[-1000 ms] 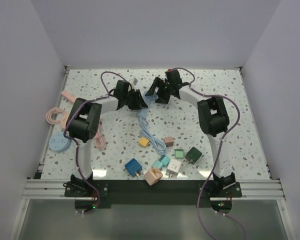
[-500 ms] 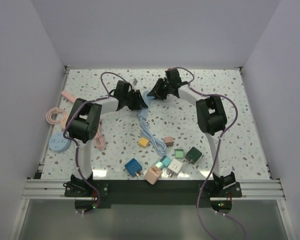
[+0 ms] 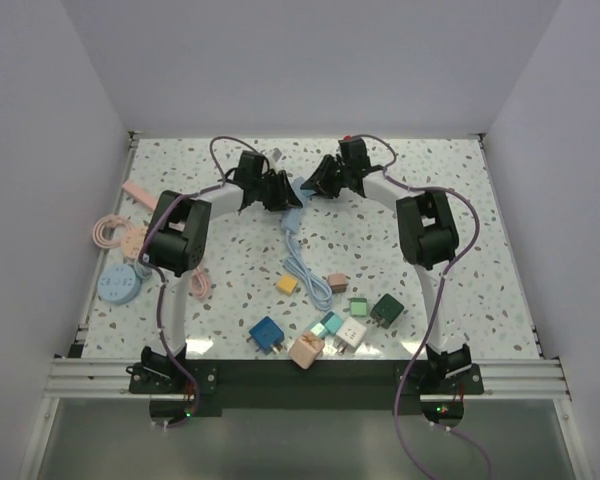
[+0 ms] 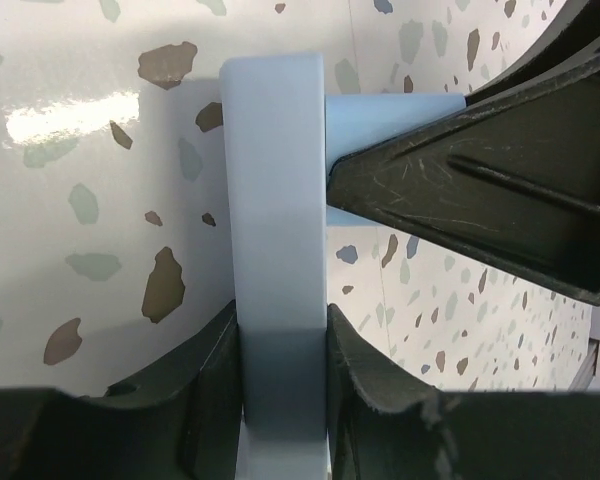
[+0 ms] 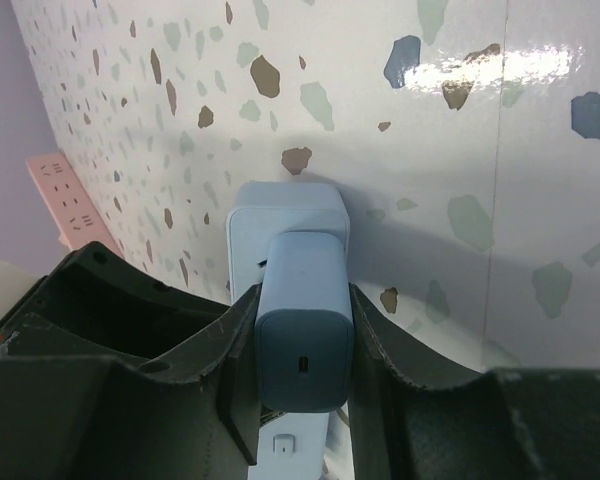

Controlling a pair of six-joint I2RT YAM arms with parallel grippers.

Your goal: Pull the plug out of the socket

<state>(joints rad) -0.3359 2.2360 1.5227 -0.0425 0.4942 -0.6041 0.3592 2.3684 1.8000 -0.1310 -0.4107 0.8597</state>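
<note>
A light-blue socket strip (image 3: 293, 203) lies at the far middle of the table, its cable (image 3: 305, 272) trailing toward me. My left gripper (image 3: 278, 190) is shut on the strip's body; in the left wrist view the strip (image 4: 277, 200) stands edge-on between my left gripper (image 4: 280, 335). A light-blue plug (image 5: 302, 320) sits plugged into the socket (image 5: 285, 215). My right gripper (image 5: 302, 295) is shut on the plug's two sides. From the left wrist the plug (image 4: 395, 105) sticks out to the right, half hidden by a right finger (image 4: 480, 200). Seen from above, the right gripper (image 3: 316, 185) meets the left.
Several loose adapters lie near the front middle: blue (image 3: 267, 333), peach (image 3: 306, 351), white (image 3: 349, 335), dark green (image 3: 387, 309), yellow (image 3: 286, 284). A pink power strip (image 3: 135, 190), a pink coiled cable (image 3: 108, 230) and a pale blue round object (image 3: 118, 286) are at the left.
The right gripper went from open to shut on the plug. The left arm shifted slightly toward the far right with the socket strip in its grip.
</note>
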